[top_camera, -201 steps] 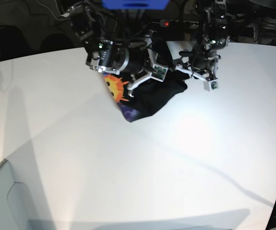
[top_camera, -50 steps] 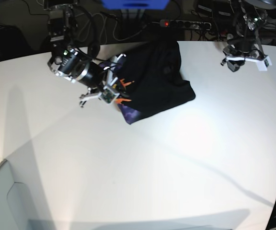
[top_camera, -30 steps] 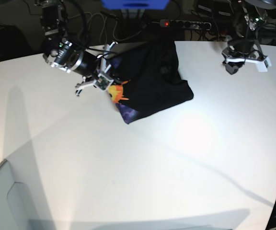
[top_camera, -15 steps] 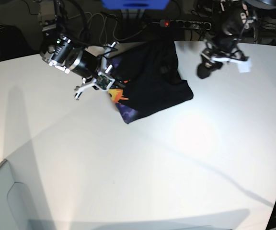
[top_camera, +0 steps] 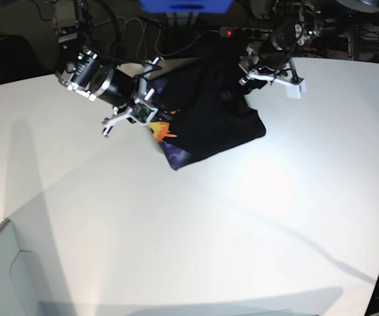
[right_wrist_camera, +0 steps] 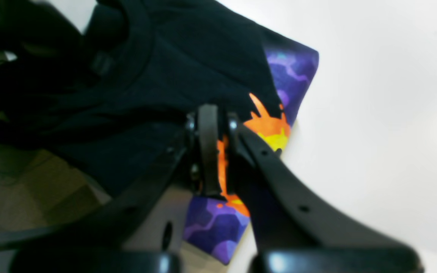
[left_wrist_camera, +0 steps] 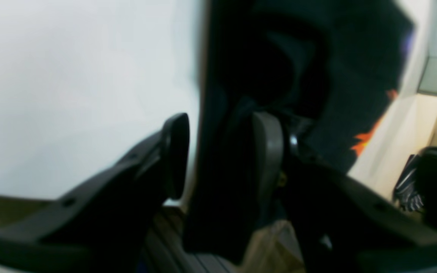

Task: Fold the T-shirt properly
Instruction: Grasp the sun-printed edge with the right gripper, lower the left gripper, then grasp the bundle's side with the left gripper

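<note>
Base view: white counter (top_camera: 242,224), dark cabled room behind; right fingers (right_wrist_camera: 212,151) pinch the T-shirt (top_camera: 212,112), left fingers (left_wrist_camera: 268,151) spread astride its edge.

Both arms are black with silver joints, white brackets and loose black cables.

Matt black cloth T-shirt (top_camera: 212,108) on a smooth white table (top_camera: 196,230).
</note>
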Controlling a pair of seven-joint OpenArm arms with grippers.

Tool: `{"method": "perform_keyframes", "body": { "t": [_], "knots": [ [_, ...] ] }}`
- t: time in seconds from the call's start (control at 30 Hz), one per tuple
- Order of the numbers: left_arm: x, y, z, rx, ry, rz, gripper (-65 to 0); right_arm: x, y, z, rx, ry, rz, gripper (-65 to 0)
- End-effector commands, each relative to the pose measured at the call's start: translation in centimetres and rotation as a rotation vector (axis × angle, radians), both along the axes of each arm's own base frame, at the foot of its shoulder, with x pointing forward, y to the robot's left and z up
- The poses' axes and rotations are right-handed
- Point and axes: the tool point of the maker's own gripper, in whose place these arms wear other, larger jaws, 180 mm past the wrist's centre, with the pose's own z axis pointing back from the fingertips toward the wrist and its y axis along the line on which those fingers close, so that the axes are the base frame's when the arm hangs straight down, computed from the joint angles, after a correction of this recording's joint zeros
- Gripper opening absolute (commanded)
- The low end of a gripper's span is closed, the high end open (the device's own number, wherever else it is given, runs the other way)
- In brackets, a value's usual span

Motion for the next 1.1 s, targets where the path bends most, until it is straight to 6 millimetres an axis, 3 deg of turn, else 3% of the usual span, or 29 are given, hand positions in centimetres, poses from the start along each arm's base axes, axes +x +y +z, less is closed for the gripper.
{"method": "perform_keyframes", "body": {
  "t": [0.0, 0.17, 0.27, 0.53, 0.63, 1.07],
  "knots": [
    [0.5, 0.0, 0.0, -0.01, -0.012, 0.006, -39.4, 0.0, 0.4, 1.1, 0.03, -0.031, 0.022, -64.8],
    [0.8, -0.9, -1.0, -0.039, 0.007, 0.0, -39.4, -0.3, 0.1, 0.5, -0.007, -0.006, 0.02, -64.8],
    [1.1, -2.2, 0.2, -0.05, -0.024, -0.045, -39.4, -0.4, -0.4, 0.1, -0.035, 0.0, 0.025, -64.8],
    [1.3, -2.7, 3.3, -0.042, -0.097, -0.071, -39.7, -0.4, -0.6, 0.1, -0.043, -0.003, 0.03, -64.8],
    [0.4, -2.8, 4.1, -0.038, -0.098, -0.075, -39.5, -0.3, -0.6, 0.1, -0.043, -0.005, 0.03, -64.8],
    [2.3, -2.3, 0.6, -0.048, -0.048, -0.038, -39.5, -0.3, -0.6, 0.1, -0.045, -0.005, 0.03, -64.8]
  ]
}}
